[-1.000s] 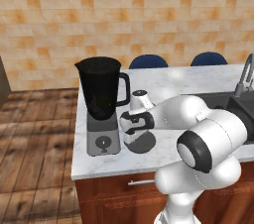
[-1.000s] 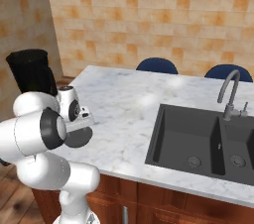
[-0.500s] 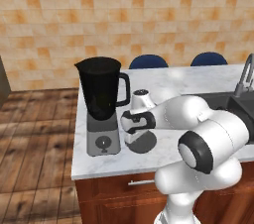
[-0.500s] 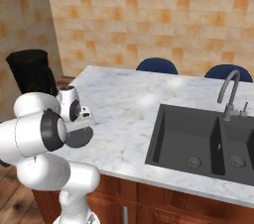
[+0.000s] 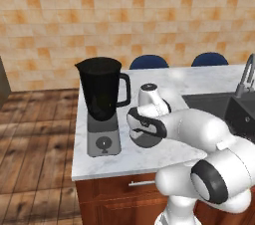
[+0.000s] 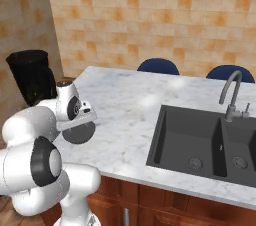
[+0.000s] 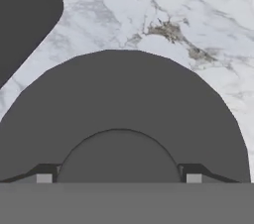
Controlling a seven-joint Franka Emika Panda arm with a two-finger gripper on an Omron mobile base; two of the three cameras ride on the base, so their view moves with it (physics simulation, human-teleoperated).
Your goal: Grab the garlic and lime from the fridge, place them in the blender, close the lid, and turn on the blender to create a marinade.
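The blender stands at the counter's left end, its black jar open on top, on a grey base with a dial; it also rises at the left edge. The lid is held a little above the marble just right of the base. My gripper hangs straight over the lid. In the hand view the lid is close, and the gripper is closed on it, one fingertip on each side of the raised centre circle. The base corner shows at top left. Garlic, lime and fridge are out of view.
A dark double sink with a curved tap takes up the counter's right side. Two blue chair backs stand behind the counter. The counter's front edge runs close to the lid. A wooden floor lies to the left.
The hand has risen a little with the lid. The blender has stayed where it was.
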